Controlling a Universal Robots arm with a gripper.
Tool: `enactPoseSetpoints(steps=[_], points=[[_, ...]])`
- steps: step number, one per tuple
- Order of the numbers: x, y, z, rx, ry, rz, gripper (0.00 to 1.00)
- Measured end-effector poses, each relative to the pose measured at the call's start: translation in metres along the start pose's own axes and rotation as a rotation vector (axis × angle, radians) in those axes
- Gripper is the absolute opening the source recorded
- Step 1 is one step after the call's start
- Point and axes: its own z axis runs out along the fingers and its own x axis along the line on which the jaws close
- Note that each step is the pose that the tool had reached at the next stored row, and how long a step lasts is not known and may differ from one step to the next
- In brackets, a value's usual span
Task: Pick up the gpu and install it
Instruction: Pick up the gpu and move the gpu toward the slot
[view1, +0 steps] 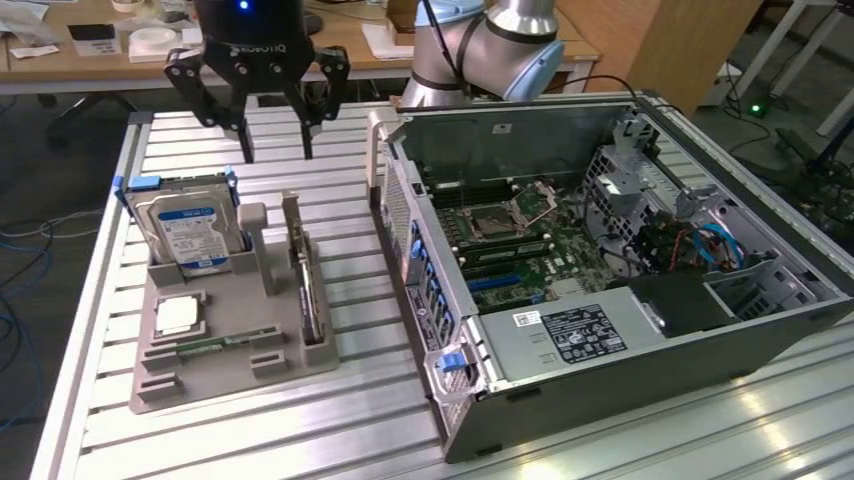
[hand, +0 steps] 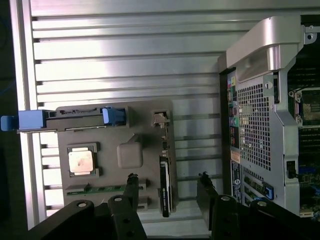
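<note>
Pincer (view1: 276, 152): jaws spread wide, holding nothing, raised high above the grey holder tray (view1: 214, 370).
Gpu (view1: 310, 300): on edge in the tray slot facing the open computer case (view1: 641, 330), toward the middle of the counter (view1: 360, 410).
Hard drive (view1: 194, 230): upright in the same tray.

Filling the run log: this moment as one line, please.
gripper: open, empty, above table | gpu: on edge in holder | case: open, no gpu inside
</note>
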Motion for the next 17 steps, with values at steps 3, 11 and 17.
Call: enactPoseSetpoints(steps=[3, 11, 17], points=[[0.0, -0.0026, 0.0014, -0.0001, 0.0016, -0.007, 0.59], [-0.001, -0.0175, 0.0047, -0.0002, 0.004, -0.013, 0.59], [-0.001, -0.0199, 0.0112, -0.0001, 0.004, -0.013, 0.59]])
